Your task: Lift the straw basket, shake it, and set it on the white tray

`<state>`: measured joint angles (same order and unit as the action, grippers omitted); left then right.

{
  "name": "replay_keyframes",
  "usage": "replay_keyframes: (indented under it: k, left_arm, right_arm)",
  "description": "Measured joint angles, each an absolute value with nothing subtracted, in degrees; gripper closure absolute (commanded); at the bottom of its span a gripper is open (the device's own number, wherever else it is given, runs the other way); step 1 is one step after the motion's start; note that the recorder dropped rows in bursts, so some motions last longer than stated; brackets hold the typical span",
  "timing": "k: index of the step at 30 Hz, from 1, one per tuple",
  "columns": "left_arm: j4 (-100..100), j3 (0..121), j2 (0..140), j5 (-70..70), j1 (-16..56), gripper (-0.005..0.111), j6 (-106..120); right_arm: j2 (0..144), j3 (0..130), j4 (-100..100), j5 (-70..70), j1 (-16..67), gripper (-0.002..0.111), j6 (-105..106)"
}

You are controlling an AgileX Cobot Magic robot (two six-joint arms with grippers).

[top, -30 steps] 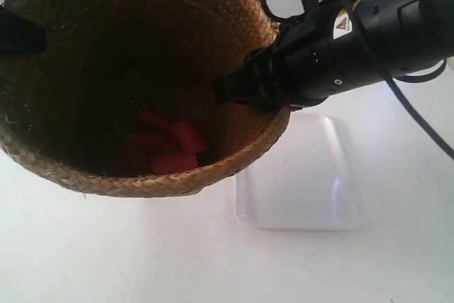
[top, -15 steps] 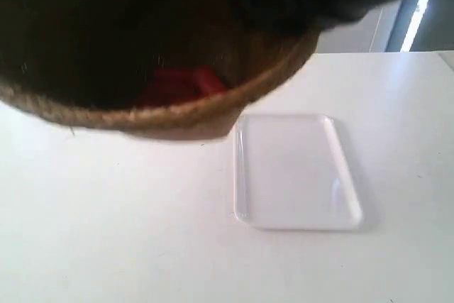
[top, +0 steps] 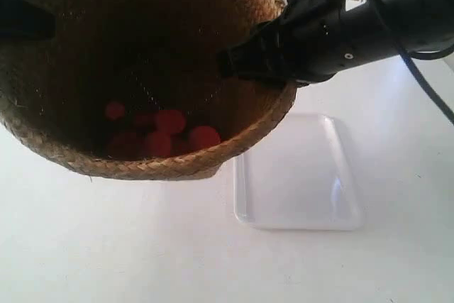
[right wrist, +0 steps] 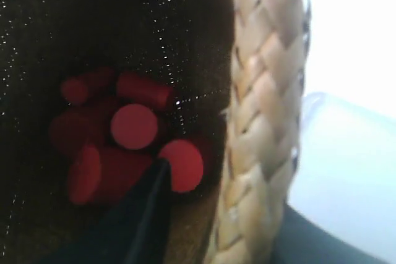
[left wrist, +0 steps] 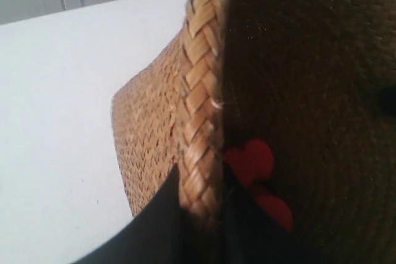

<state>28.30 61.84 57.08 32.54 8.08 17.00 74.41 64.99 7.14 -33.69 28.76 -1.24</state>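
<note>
The straw basket (top: 250,124) hangs in the air above the white table, close to the exterior camera and tilted so its dark inside shows. My left gripper (left wrist: 201,174) is shut on its braided rim (left wrist: 199,91), one black finger inside and one outside. My right gripper (right wrist: 238,202) is shut on the opposite rim (right wrist: 263,109), on the side of the arm at the exterior view's right (top: 230,69). The white tray (top: 298,175) lies flat on the table below and to the right of the basket, with nothing on it.
Several red cylinders (top: 167,133) lie loose in the basket's bottom, also visible as red cylinders (right wrist: 133,127) in the right wrist view. The right arm's black body and cable (top: 369,12) reach over the tray's far end. White table (top: 106,246) surrounds the tray.
The basket rose toward the exterior camera half a second ago and has dropped back to about its earlier height. The red pieces inside have shifted and now show round ends.
</note>
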Motion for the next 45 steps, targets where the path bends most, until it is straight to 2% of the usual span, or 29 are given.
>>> replay_keyframes:
  k: [12, 24, 35, 41, 45]
  left_arm:
    - [27.6, 62.1, 58.6, 31.6, 8.1, 0.107, 17.4]
    - [27.4, 62.1, 60.3, 33.2, 8.1, 0.107, 17.4]
    - [27.5, 54.5, 60.8, 28.9, 8.1, 0.107, 17.6]
    - [27.5, 54.8, 60.8, 27.6, 8.1, 0.107, 17.9]
    - [27.5, 60.3, 58.8, 29.8, 8.1, 0.107, 17.9]
  right_arm:
    - [75.0, 65.0, 6.8, -34.3, 28.7, 0.108, -1.2]
    - [75.6, 59.7, 7.2, -31.0, 28.7, 0.108, -2.3]
    - [80.2, 58.1, 7.6, -29.8, 28.7, 0.108, -3.0]
    - [79.5, 58.5, 7.5, -28.7, 28.7, 0.108, -3.0]
    - [73.9, 63.5, 7.2, -32.4, 28.7, 0.108, -2.7]
